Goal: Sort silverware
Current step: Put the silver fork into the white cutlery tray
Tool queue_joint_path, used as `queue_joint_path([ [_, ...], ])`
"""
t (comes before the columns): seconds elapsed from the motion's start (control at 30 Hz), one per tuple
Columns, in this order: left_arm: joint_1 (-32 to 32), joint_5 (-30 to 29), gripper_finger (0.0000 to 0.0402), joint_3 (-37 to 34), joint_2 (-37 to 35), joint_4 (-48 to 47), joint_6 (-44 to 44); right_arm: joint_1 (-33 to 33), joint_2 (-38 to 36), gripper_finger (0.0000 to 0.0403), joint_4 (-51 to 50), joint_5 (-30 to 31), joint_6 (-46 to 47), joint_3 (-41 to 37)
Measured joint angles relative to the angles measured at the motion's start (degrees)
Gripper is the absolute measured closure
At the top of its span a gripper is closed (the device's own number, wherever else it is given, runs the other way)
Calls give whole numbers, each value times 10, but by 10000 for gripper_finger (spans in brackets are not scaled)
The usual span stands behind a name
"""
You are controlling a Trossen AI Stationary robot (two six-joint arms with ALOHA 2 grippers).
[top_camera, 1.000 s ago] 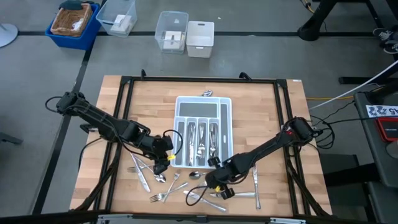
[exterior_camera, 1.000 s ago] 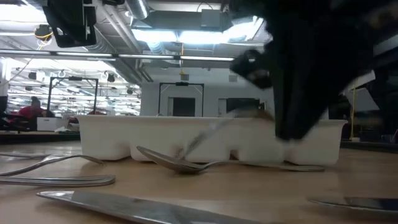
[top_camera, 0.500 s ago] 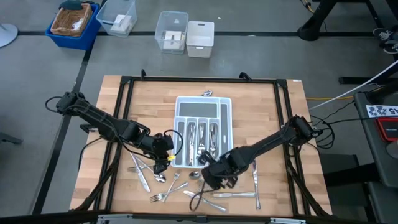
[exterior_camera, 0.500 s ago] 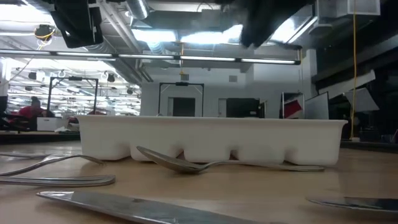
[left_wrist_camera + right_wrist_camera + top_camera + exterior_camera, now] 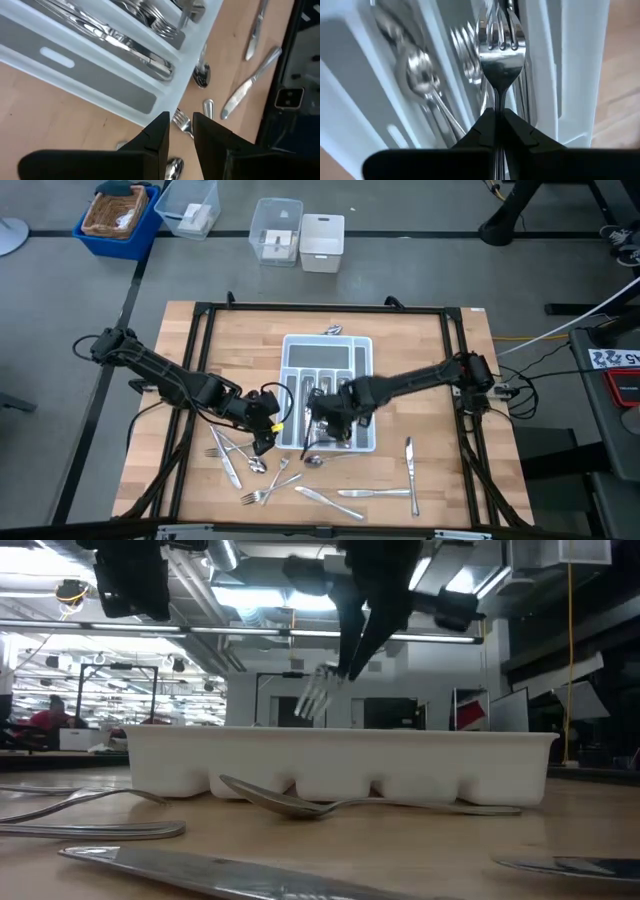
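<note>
Right gripper is clamping a fork by its slim handle over the tray; rigid, light, slippery metal. Left gripper is hanging part-open, holding nothing.

Right gripper over white tray at table centre; left gripper at its 8 o'clock; loose silverware at 6.

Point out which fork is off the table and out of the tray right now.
The fork pinched in the right gripper, hanging tines-forward above the white tray. The other forks lie in the tray's slots or on the table.
</note>
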Motion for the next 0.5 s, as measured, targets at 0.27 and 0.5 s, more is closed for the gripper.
queue_joint_path([
  [0.27, 0, -37, 327, 0, 0, 0, -26, -51, 0, 383, 3, -100, -79, -3],
  [0.5, 0, -58, 327, 0, 0, 0, -49, -49, 0, 383, 38, -142, -150, -48],
])
